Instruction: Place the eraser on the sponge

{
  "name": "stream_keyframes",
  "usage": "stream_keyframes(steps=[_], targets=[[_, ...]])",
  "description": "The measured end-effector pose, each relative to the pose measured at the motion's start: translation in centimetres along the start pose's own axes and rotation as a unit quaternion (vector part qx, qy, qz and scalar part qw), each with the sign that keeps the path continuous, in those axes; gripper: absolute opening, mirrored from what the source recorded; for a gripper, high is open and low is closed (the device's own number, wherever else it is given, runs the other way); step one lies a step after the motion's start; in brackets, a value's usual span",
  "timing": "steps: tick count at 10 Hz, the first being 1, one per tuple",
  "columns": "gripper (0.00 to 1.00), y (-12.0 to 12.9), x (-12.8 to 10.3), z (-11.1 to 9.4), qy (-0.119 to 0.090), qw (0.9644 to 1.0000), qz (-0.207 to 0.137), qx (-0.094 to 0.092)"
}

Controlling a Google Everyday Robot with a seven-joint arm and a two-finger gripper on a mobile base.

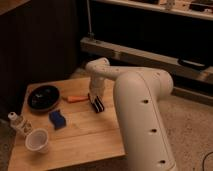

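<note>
camera view: one look from above and in front at a light wooden worktop [85,135], with a bulky white robot arm [142,115] filling the right side.
gripper: the gripper [95,102] points down at the middle-right of the worktop, at the end of the white wrist.
jaws: cannot tell whether they are wide, narrow or holding.
eraser: small black rectangular eraser with white lengthwise stripes [97,105], right at the gripper's tip, low at the wood, well in from the far edge.
sponge: bright blue rectangular sponge [57,119], flat on the worktop, left of and nearer than the eraser, apart from it.
open room: bare wood lies between sponge and eraser, and a broad bare strip runs from both to the near edge.
orange stick: thin orange marker-like stick [76,98], just left of the gripper, between it and the dish.
dish: black round dish [43,97] near the far left corner, above the sponge.
cup: white paper cup [37,141] by the near left corner, close to the edge.
bottle: small white bottle [15,121] at the left edge.
right edge: hidden behind the arm.
</note>
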Motion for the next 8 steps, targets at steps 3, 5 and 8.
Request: stream_keyframes(steps=[3,5,8], targets=[[0.80,0.1,0.4,0.6,0.007,1.0000,0.006,0.000],[0.80,0.1,0.6,0.8,0.010,0.9999,0.007,0.000],[0.75,0.6,0.6,1.4,0.015,0.9999,0.004,0.000]])
